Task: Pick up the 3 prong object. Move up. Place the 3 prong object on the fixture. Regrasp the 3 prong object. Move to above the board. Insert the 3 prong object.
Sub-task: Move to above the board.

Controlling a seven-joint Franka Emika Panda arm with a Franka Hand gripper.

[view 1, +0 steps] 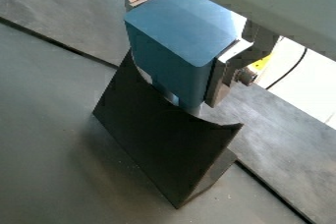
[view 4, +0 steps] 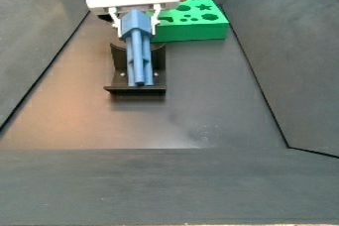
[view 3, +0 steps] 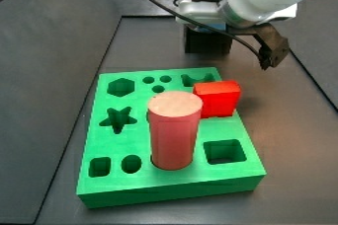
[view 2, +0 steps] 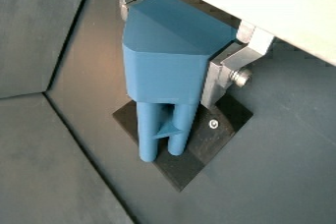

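Blue-grey plastic fills both wrist views right now: that's the 3 prong object (view 2: 164, 76), and your gripper (view 2: 197, 61) has it pinched by the body, silver plates closed against its sides with the prongs pointing down. You can see one of the fingers (view 1: 221, 79) pressed to its flank.

Where it sits: directly over the fixture (view 4: 135, 74), the dark bracket on its base plate. In a wrist view the prongs reach down to the plate, and in a side view the piece hangs right against the upright part. Whether it's actually resting there or just above, you can't tell from these angles.

Progress-wise, I'd say pickup, lift and placing are done and you're in the regrasping step. Carrying over and inserting are left.

Over on the board (view 3: 126, 175) nothing blue is in any hole yet; a pink cylinder (view 3: 175, 130) stands on it and a red cube (view 3: 218, 98) sits by the right edge. It's well apart from the fixture, so there's travel ahead.
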